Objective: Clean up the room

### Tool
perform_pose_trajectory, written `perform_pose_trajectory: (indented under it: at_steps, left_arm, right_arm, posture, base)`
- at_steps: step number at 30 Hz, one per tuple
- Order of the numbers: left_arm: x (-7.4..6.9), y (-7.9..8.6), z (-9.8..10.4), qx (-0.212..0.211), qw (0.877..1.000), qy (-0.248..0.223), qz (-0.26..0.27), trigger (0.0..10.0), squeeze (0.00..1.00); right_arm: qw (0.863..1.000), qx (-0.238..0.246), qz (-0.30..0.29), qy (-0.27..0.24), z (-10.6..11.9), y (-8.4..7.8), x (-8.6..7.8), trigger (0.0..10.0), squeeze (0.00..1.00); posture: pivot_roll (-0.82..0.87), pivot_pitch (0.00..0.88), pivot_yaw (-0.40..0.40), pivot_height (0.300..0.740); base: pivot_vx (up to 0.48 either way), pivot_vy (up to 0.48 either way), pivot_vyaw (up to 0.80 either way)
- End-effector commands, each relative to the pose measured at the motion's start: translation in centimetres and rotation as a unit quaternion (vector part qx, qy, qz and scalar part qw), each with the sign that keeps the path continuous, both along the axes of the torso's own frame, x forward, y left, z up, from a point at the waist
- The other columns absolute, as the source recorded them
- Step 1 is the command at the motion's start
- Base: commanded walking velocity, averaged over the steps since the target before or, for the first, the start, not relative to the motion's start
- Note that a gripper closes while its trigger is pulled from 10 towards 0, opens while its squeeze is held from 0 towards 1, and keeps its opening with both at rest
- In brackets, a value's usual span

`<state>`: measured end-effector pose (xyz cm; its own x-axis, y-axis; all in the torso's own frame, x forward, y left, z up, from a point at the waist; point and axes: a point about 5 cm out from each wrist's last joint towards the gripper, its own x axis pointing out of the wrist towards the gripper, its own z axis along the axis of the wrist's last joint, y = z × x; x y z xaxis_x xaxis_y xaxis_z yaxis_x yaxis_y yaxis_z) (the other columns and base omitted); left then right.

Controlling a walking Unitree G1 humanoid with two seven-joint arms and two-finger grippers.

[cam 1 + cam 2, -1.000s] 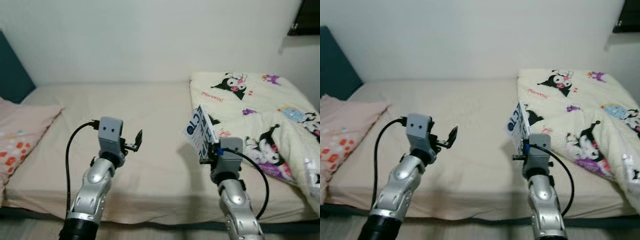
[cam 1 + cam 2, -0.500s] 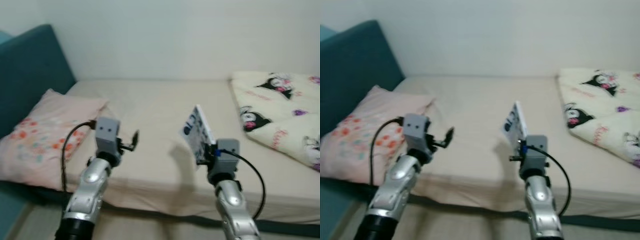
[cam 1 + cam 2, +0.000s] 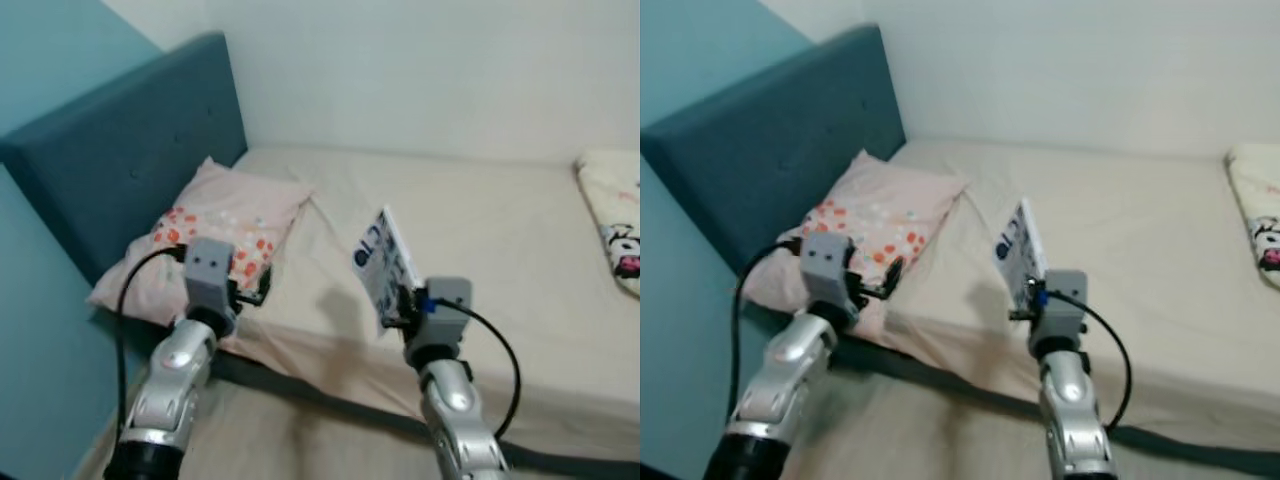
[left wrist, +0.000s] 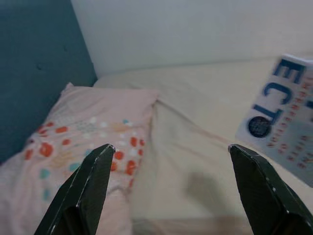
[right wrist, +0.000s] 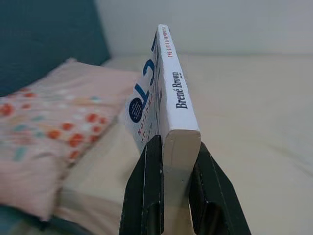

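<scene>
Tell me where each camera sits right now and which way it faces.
Left eye and right eye views: on the head, looking forward and down at the bed, both silver arms in frame.
Left wrist view: on the left arm, looking past the open left pincer at the pillow.
Right wrist view: on the right arm, looking along the right pincer clamped on the book.
Shared: all show book and pillow.

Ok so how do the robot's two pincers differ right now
The right pincer is shut on a white book, clamping its lower end so it stands up over the bed. The left pincer is open and empty, fingers spread wide, aimed toward the pink pillow. Both are raised in front of the robot at similar height.
</scene>
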<state>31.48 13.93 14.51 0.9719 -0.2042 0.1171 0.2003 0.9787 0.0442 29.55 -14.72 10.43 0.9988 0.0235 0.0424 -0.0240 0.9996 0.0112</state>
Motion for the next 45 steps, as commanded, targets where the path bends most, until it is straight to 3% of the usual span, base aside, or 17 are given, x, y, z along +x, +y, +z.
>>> perform_pose_trajectory:
  at_steps: [1,13,23,31,36,45]
  left_arm:
    - [-0.1,0.3,0.0,0.021,1.0,-0.001,0.002,10.0,0.0]
    - [-0.2,-0.1,0.1,0.032,0.999,-0.002,-0.006,10.0,0.0]
    - [-0.4,-0.8,-0.4,0.031,0.999,0.014,-0.008,10.0,0.0]
    - [-0.3,-1.1,0.1,0.01,1.0,-0.007,-0.011,10.0,0.0]
    - [-0.4,-1.3,0.1,0.003,1.0,-0.007,-0.021,10.0,0.0]
    - [-0.4,-1.2,0.1,0.0,1.0,-0.009,-0.012,10.0,0.0]
  right_arm:
    - [1.0,0.009,0.001,-0.021,0.6,0.1,0.1,10.0,0.0]
    - [0.999,0.02,-0.003,-0.026,0.5,0.1,0.0,10.0,0.0]
    - [0.999,0.019,-0.004,-0.026,0.5,-0.1,0.0,10.0,0.0]
    - [1.0,0.007,-0.001,-0.025,0.6,-0.3,0.1,10.0,0.0]
    - [1.0,-0.016,0.007,-0.024,0.6,-0.3,0.0,10.0,0.0]
    - [1.0,-0.003,0.013,-0.024,0.5,-0.3,-0.1,10.0,0.0]
  posture:
    - [0.05,0.026,0.085,0.738]
    - [0.06,0.03,0.089,0.738]
    - [0.06,0.035,0.081,0.738]
    - [0.05,0.036,0.074,0.738]
    - [0.04,0.038,0.073,0.738]
    - [0.04,0.04,0.066,0.738]
  base:
    - [0.0,-0.48,0.0]
    - [0.0,-0.48,0.0]
    - [0.0,0.0,0.0]
    - [0.0,0.0,0.0]
    - [0.353,0.0,0.6]
    - [0.368,0.0,0.38]
